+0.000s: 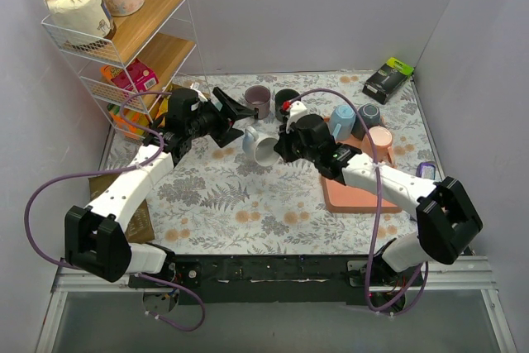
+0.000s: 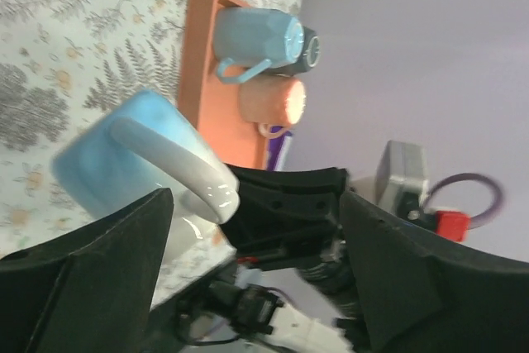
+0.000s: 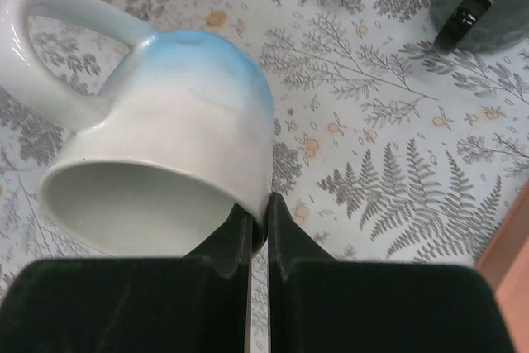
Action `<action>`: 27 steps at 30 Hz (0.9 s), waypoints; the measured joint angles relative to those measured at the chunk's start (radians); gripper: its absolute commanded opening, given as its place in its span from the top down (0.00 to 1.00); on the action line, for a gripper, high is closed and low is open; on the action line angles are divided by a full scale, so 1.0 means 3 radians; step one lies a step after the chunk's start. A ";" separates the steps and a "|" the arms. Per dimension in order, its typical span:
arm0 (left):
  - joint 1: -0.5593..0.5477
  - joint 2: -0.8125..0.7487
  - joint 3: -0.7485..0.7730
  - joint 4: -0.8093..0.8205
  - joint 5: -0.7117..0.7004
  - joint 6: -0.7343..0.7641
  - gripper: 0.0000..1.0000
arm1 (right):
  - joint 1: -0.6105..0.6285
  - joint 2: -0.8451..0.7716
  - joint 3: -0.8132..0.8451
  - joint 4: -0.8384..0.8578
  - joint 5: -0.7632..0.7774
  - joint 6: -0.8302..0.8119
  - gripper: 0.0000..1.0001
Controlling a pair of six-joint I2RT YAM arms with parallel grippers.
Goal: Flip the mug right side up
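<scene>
The mug [image 1: 258,145] is white with a light blue base. It hangs tilted on its side over the floral table, mouth toward the right arm. My right gripper [image 1: 277,148] is shut on its rim, one finger inside and one outside, as the right wrist view shows with the gripper [image 3: 259,204] and the mug [image 3: 182,130]. My left gripper [image 1: 235,117] is open just left of the mug and holds nothing. In the left wrist view the mug [image 2: 140,155] and its handle lie just beyond the wide-open gripper [image 2: 256,204].
An orange tray [image 1: 351,196] at the right holds blue, dark and pink mugs [image 1: 340,121]. A purple mug [image 1: 258,101] and a black mug [image 1: 286,98] stand behind. A wire shelf [image 1: 124,31] with toilet rolls is at the back left. A black box [image 1: 388,80] lies at the back right.
</scene>
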 measured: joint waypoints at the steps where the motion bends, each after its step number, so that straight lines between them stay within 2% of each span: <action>1: -0.0001 0.0000 0.0000 -0.0019 -0.0001 0.0132 0.18 | -0.0013 0.0000 0.0081 -0.0205 -0.0036 -0.0042 0.99; 6: -0.0010 0.0000 0.0000 -0.0103 0.0067 0.1076 0.14 | -0.0058 0.0051 0.0632 -0.1294 -0.0277 -0.0343 0.99; 12: -0.0187 -0.0111 -0.0203 -0.0038 0.0159 0.2073 0.13 | -0.0055 0.0287 0.1213 -0.2122 -0.0589 -0.0601 0.99; 19: -0.0266 -0.0277 -0.0518 0.0042 0.0304 0.2453 0.13 | -0.0050 0.0868 0.1642 -0.2932 -0.0567 -0.0730 0.99; 27: -0.0281 -0.0529 -0.0779 0.0064 0.0041 0.2533 0.13 | -0.0036 0.1200 0.1837 -0.3457 -0.0380 -0.0795 0.99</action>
